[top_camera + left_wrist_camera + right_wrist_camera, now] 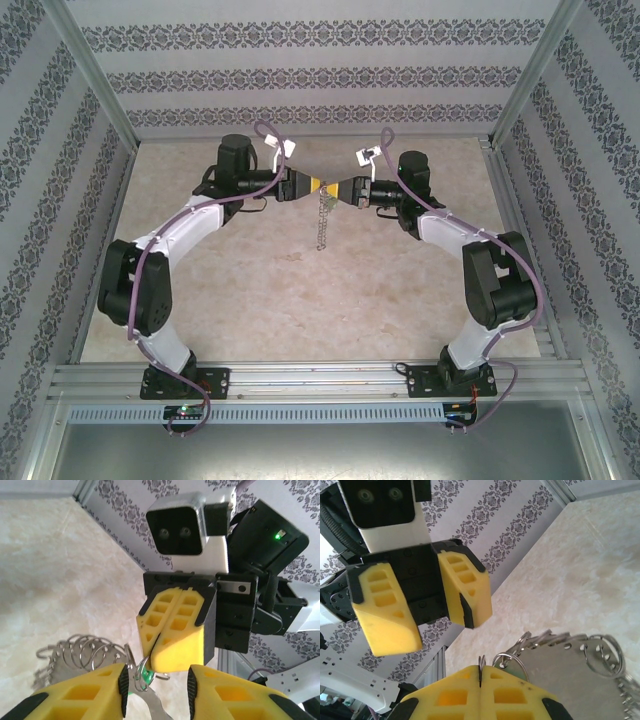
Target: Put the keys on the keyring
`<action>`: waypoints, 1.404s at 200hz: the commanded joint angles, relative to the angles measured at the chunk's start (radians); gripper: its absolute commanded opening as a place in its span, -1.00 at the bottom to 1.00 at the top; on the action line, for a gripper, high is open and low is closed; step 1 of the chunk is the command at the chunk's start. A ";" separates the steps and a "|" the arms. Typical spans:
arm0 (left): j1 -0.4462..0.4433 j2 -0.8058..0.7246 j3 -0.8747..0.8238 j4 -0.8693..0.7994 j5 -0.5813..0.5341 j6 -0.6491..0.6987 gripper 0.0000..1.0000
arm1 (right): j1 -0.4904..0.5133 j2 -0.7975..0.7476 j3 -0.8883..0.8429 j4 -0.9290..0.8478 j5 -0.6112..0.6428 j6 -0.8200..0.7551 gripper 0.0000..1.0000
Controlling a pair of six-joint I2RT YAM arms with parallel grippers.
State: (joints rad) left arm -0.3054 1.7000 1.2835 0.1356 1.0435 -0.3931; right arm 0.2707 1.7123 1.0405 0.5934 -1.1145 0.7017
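Note:
My two grippers meet tip to tip above the middle of the table. My right gripper (481, 674) is shut on a thin wire ring of the keyring (481, 661). The rest of the keyring hangs below as a string of small grey rings (321, 222). In the left wrist view the key (144, 676), with a green head and silvery blade, sits at that ring just under the right gripper (153, 652). My left gripper (156, 686) is open. The key's blade shows in the wide gap between its fingers, against neither pad.
A bunch of small rings (85, 652) trails to the left over the beige marble-patterned tabletop (250, 290). A flat grey metal piece (570, 680) edged with rings lies right of the right fingers. Patterned walls and aluminium posts (95, 75) enclose the table.

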 commanded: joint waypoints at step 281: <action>-0.035 0.035 0.033 -0.011 0.003 0.030 -0.23 | 0.018 0.012 0.033 0.057 -0.024 -0.013 -1.00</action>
State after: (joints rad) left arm -0.3264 1.7267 1.2877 0.1146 1.0573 -0.3767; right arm 0.2840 1.7290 1.0584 0.5938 -1.1156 0.7029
